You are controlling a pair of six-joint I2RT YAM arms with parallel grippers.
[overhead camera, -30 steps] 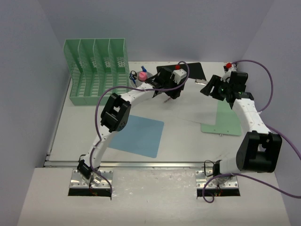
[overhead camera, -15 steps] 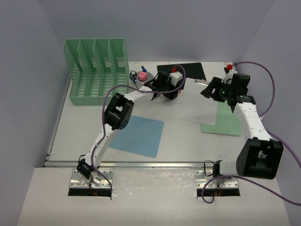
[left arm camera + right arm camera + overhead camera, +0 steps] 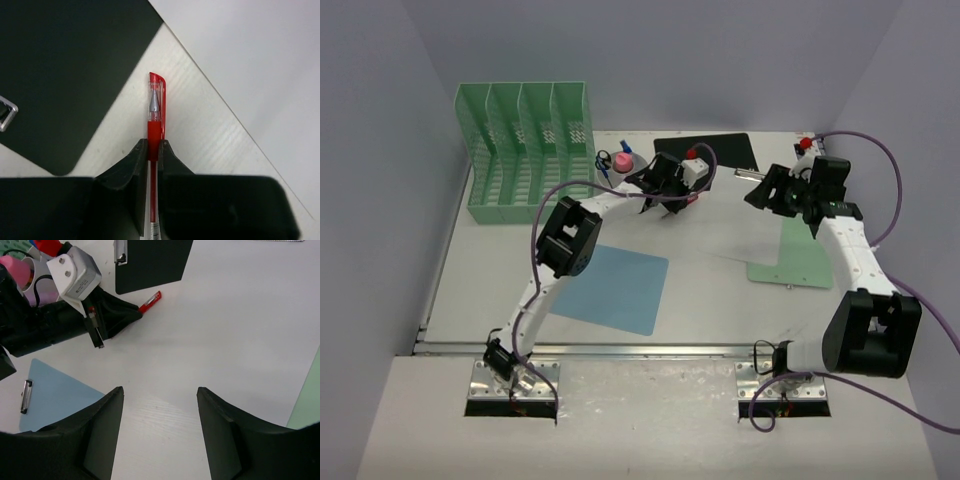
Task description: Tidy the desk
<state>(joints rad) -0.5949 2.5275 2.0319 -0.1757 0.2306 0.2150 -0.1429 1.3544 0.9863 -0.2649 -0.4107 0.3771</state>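
On the white desk [image 3: 500, 270] a red capped pen [image 3: 155, 107] lies next to the corner of a black clipboard [image 3: 65, 65]. My left gripper [image 3: 153, 146] is shut on the red pen's grip, with the cap end sticking out past the fingertips. From above, this gripper [image 3: 682, 197] sits at the back middle of the desk. In the right wrist view the red pen [image 3: 150, 302] pokes out from the left gripper [image 3: 135, 314]. My right gripper [image 3: 159, 390] hangs open above the white sheet and holds nothing; from above the right gripper [image 3: 762, 192] is right of the pen.
A mint-green file rack [image 3: 525, 150] stands at the back left. Beside it is a cup with a pink item [image 3: 624, 160] and blue scissors [image 3: 604, 162]. A white sheet [image 3: 740, 225], a blue clipboard [image 3: 615, 290] and a green clipboard [image 3: 800, 260] lie flat.
The left gripper has closed on the red pen after shifting down and slightly left toward the front. The right arm barely moved, its jaws unchanged.
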